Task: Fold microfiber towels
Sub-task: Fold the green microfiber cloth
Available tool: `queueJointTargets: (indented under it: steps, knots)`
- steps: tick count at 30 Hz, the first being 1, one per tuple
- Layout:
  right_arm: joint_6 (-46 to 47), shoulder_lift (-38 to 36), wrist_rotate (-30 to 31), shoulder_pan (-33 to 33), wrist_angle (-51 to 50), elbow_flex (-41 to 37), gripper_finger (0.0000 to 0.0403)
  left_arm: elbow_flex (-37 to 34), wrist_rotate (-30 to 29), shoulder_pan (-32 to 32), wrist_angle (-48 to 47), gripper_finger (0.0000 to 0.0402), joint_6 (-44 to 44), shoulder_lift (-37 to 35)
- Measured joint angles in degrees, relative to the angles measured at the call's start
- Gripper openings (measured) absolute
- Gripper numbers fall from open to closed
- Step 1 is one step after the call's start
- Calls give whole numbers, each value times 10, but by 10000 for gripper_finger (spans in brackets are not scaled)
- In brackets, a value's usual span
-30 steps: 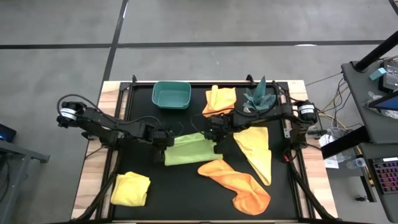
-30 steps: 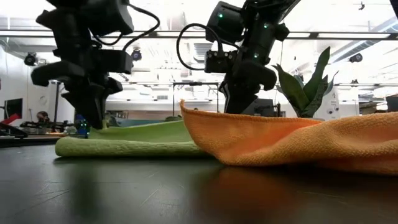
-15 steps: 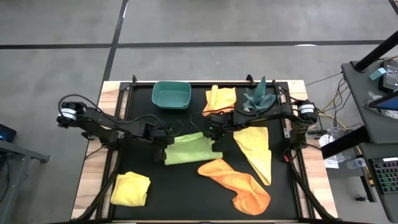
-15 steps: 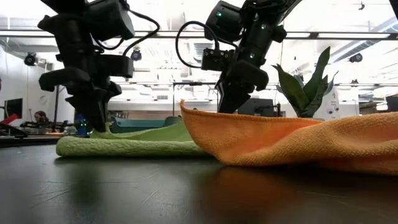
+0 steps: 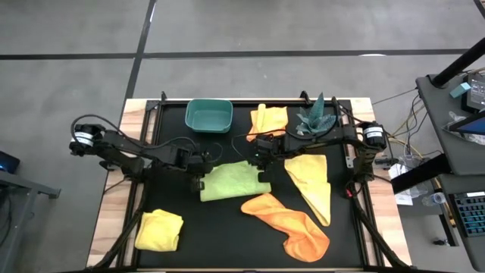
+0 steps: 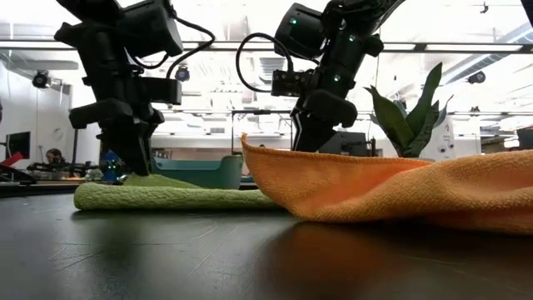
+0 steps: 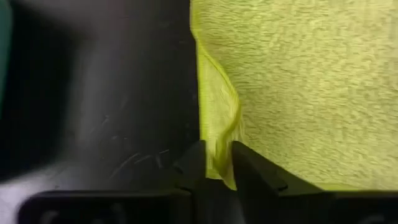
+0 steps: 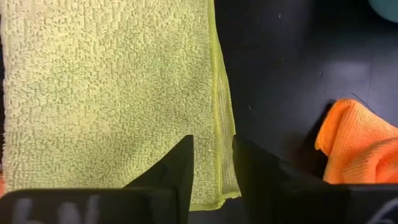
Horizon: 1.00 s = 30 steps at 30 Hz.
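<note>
The green towel (image 5: 231, 181) lay folded flat at the centre of the black worktop (image 5: 204, 235), btw both hands. The left hand (image 5: 198, 168) stood at its left edge, fingers narrowly apart w/ the raised edge fold between them. The right hand (image 5: 263, 159) was over its right edge, fingers a little apart, holding nothing. An orange towel (image 5: 292, 224) lay crumpled in front, yellow towels (image 5: 312, 184) to the right and front-left. No writing was readable anywhere.
</note>
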Motion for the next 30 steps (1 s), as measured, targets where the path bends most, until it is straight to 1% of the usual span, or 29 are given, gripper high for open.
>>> queueJointTargets:
  steps: [4, 8, 11, 14, 16, 20, 26, 30]
  knots:
    - [7, 0, 0, 0, -1, 0, 109, 0, -19, 0, -2, 129, 8, -1]
    - [24, -1, -1, 3, -1, 0, 102, 9, -27, 0, -34, 160, 34, -8]
    - [59, -1, -1, 3, -1, 0, 93, 14, -29, 0, -41, 163, 35, -16]
    - [89, -1, -2, 4, -1, 0, 81, 15, -24, -1, -29, 163, 34, -21]
    - [101, -1, -5, 7, -1, -1, 74, 12, 2, -1, -13, 164, 34, -22]
    - [103, -1, -6, 24, 6, -1, 62, -8, 48, -2, 50, 163, 33, -22]
    - [112, -1, -6, 50, 57, -31, 42, -56, 52, -7, 138, 163, 32, -19]
    - [125, -2, -6, 50, 132, -73, 30, -84, 53, -7, 184, 163, 29, -19]
